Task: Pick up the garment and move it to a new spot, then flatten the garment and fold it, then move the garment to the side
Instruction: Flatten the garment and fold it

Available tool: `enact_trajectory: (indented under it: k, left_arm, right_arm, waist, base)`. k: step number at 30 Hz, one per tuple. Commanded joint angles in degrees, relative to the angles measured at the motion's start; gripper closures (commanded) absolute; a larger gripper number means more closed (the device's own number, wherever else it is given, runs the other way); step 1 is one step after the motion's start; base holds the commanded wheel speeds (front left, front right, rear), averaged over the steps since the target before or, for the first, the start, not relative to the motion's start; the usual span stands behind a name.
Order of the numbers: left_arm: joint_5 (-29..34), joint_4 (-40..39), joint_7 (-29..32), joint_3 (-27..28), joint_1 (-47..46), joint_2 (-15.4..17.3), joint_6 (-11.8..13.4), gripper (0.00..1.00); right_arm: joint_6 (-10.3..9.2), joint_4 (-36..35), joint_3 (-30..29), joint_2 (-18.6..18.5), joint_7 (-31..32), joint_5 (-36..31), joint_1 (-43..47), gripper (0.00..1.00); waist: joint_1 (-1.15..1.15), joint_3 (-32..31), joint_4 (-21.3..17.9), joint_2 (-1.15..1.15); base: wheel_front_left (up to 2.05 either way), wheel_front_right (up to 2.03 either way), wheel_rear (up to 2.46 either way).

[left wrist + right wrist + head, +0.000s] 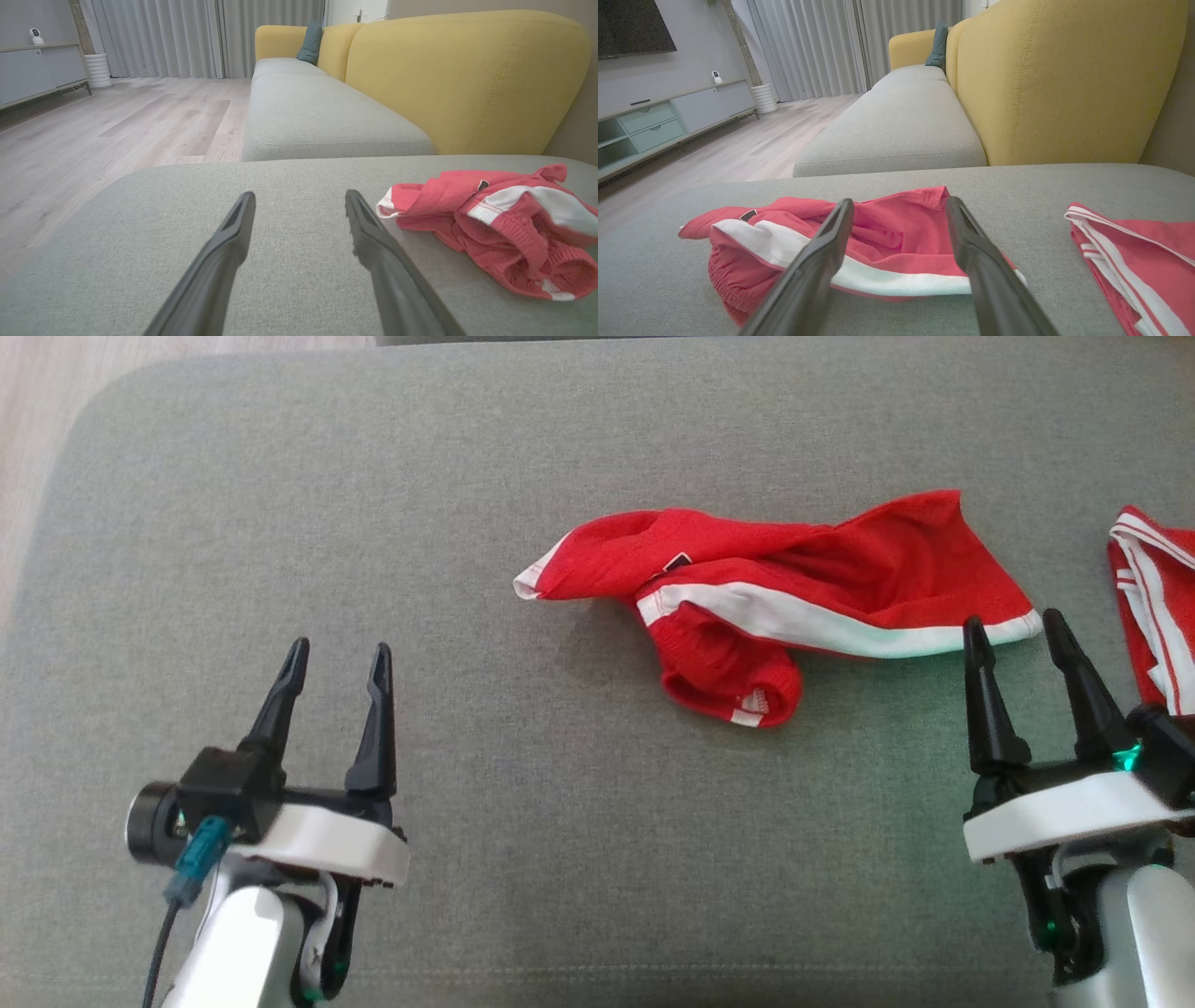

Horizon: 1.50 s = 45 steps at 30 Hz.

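While the left gripper [340, 649] and right gripper [1014, 618] stand with fingers apart and empty, the garment [775, 607] lies crumpled on the grey cushion [560, 849], nearest the right gripper. Judged light, soft, limp: pinch its white-trimmed hem

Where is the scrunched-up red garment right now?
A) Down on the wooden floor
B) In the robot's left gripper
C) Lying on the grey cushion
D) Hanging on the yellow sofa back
C: the scrunched-up red garment lies on the grey cushion, while the left gripper and right gripper are open and hold nothing.
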Motion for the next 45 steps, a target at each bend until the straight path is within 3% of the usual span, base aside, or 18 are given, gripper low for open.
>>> enact_trajectory:
  k: [1,5,13,22,26,34,35,37,38,45]
  left_arm:
    - [-0.15,-1.95,-0.12,2.18,-1.22,1.36,0.46,0.00]
    - [-0.57,-2.06,0.61,1.36,-2.02,1.22,-0.31,0.00]
    - [-1.09,-1.37,5.99,-5.11,-10.49,-2.29,-5.19,0.00]
    - [-2.19,4.84,14.06,-13.83,-21.35,-6.89,-10.91,0.00]
    - [-2.87,8.26,18.03,-16.04,-23.64,-7.40,-11.74,0.00]
    - [-3.55,10.55,20.05,-15.79,-25.98,-7.37,-11.05,0.00]
    - [-3.66,10.67,20.38,-15.78,-26.10,-7.32,-11.03,0.17]
    - [-3.92,10.69,20.82,-15.85,-26.29,-7.18,-11.14,0.84]
    - [-4.05,10.67,20.96,-15.85,-26.35,-7.07,-11.20,1.00]
    - [-3.86,9.71,20.74,-16.20,-26.74,-6.56,-10.97,1.00]
  right_arm:
    - [-0.05,-2.34,0.95,-0.20,0.20,-0.30,-0.44,0.00]
    - [-0.05,-2.65,1.11,-0.11,0.43,-0.16,-0.37,0.00]
    - [-0.05,-3.45,1.67,-0.20,0.91,-0.26,-1.20,0.00]
    - [-0.05,-3.06,2.73,0.23,0.53,0.28,-2.52,0.00]
    - [-0.05,-2.60,2.73,0.49,0.18,0.59,-2.67,0.00]
    - [-0.05,-2.04,2.66,0.77,-0.21,0.92,-2.76,0.00]
    - [-0.05,-1.96,2.64,0.78,-0.21,1.01,-2.78,0.00]
    - [-0.05,-1.86,2.62,0.77,-0.23,1.05,-2.89,0.00]
    - [-0.05,-1.81,2.64,0.77,-0.22,1.08,-2.97,0.00]
    - [-0.05,1.31,1.19,-0.71,0.80,1.24,-3.26,0.00]
  waist:
    - [0.00,0.00,0.01,0.00]
    - [0.00,0.11,0.00,0.00]
    - [0.00,2.18,-0.86,0.00]
    - [0.00,4.98,-4.20,0.00]
    - [0.00,5.81,-5.29,0.00]
    - [0.00,6.66,-5.92,0.00]
    - [0.00,6.72,-5.88,0.00]
    - [0.00,6.88,-5.80,0.00]
    - [0.00,6.95,-5.77,0.00]
    - [0.00,7.67,-5.39,0.00]
  base:
    - [0.00,0.00,0.00]
    - [0.00,0.00,0.00]
    - [0.00,0.00,0.00]
    - [0.00,0.00,0.00]
    - [0.00,0.00,0.00]
    - [0.00,0.00,0.00]
    - [0.00,0.00,0.00]
    - [0.00,0.00,0.00]
    - [0.00,0.00,0.00]
    - [0.00,0.00,0.00]
